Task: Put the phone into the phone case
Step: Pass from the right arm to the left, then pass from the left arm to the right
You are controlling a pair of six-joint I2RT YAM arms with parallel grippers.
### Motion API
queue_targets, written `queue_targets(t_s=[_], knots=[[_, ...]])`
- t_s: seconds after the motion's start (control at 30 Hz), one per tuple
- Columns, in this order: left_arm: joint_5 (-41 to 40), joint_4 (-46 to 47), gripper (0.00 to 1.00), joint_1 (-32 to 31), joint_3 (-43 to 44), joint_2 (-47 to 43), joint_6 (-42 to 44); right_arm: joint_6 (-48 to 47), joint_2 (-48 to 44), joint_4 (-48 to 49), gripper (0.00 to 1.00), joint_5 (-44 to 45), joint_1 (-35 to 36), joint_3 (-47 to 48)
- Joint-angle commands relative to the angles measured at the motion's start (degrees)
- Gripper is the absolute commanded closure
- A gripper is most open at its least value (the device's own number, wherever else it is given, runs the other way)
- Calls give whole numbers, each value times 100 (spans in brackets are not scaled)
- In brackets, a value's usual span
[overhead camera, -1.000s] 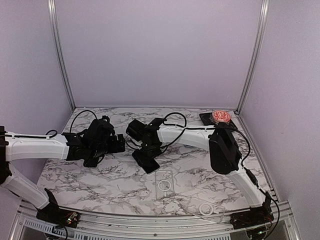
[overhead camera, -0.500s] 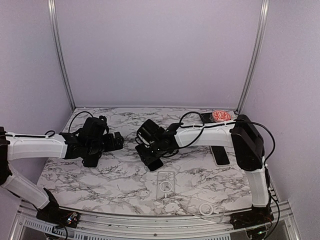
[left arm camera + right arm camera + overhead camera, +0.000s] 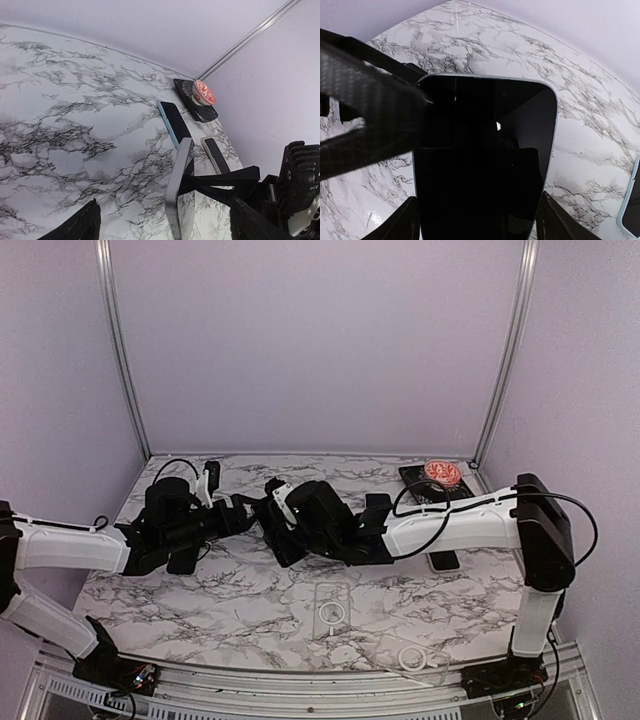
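A black-screened phone (image 3: 485, 150) with a grey edge (image 3: 176, 192) is held above the table, my right gripper (image 3: 479, 212) shut across its width. In the top view that gripper (image 3: 284, 530) reaches left of centre. My left gripper (image 3: 238, 512) meets it there with jaws open on either side of the phone (image 3: 276, 523); one finger (image 3: 370, 105) lies against the phone's top left corner. The clear phone case (image 3: 330, 608) lies flat on the marble table (image 3: 200, 590), nearer the front than both grippers.
A black tray with a pink-red bowl on it sits at the back right corner. A blue-edged phone (image 3: 172, 122) and a white-edged phone (image 3: 216, 155) lie flat at the right. Another clear case (image 3: 415, 658) rests at the table's front edge.
The right arm has stretched leftward, carrying the phone up and toward the left gripper. The left gripper has turned and moved in around the phone, its jaws narrowing slightly.
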Motion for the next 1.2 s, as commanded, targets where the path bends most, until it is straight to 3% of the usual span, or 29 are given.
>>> queue_targets(t_s=[0.0,0.13,0.27,0.37,0.5,0.63,0.7,0.77,0.87,0.9,1.17], knots=[[334,594,21,-118,177,216,52,-310,-236,698,62,371,181,252],[204,603,47,-155,166,173,87,-474,-345,919,63,301,325,136],[197,603,84,-202,174,99,235,-610,-373,1029,63,325,418,56],[263,603,100,-224,139,101,253,-580,-466,1151,63,376,421,-57],[379,603,100,-240,101,44,277,-632,-591,1183,59,367,422,-169],[482,535,100,-265,100,-161,547,-905,-1075,1233,16,100,409,-577],[692,453,100,-294,156,-308,803,-1059,-1488,1337,4,-119,329,-1026],[1019,269,100,-340,261,-454,1084,-1121,-2171,1544,1,-1012,19,-1633],[1779,45,100,-497,520,-615,1531,-912,-3117,2068,1,-3762,-790,-2486],[2029,-12,100,-582,599,-650,1677,-1001,-3289,2181,1,-4180,-949,-2686],[3019,-209,100,-1137,1153,-619,2084,-1383,-3467,1547,1,-5457,-1020,-2715]])
